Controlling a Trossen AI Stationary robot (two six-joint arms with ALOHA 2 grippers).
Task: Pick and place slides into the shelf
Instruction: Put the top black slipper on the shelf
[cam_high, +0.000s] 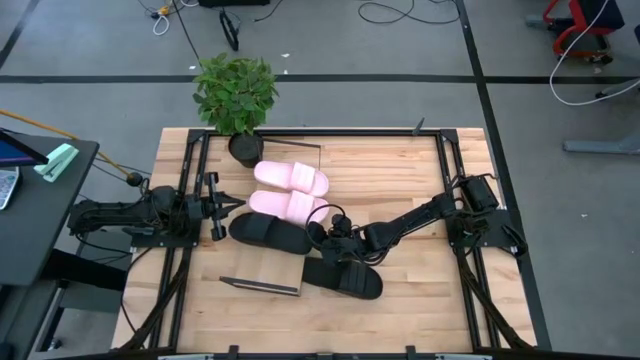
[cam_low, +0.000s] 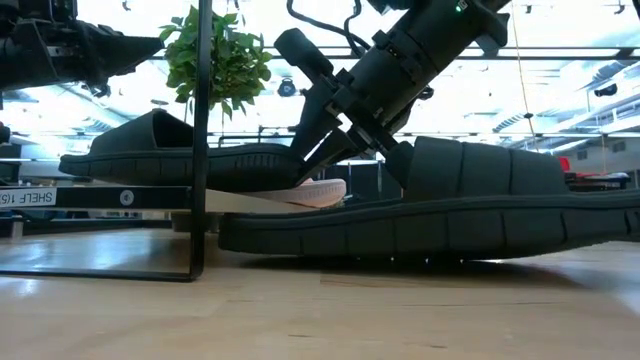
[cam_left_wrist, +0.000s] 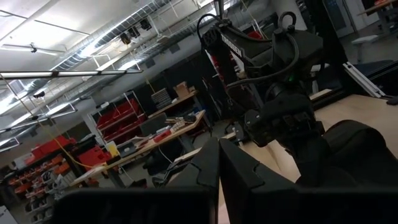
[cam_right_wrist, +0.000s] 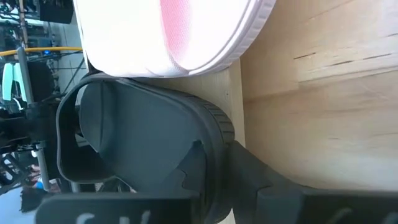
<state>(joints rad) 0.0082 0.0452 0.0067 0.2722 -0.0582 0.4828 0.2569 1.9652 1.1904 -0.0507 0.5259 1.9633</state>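
High view: mid-frame, the right gripper apparently pinches the black slide on the shelf; next, release it. The left gripper, closed empty, waits centre-left.

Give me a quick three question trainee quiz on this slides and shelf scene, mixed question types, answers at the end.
1. True or false: both pink slides lie on the shelf.
2. Multiple choice: the right tool is at A) the plant, B) the end of the black slide on the shelf, C) a pink slide.
3. Fill in: the other black slide lies on the ____, off the shelf.

Key: 1 true; 2 B; 3 tabletop.
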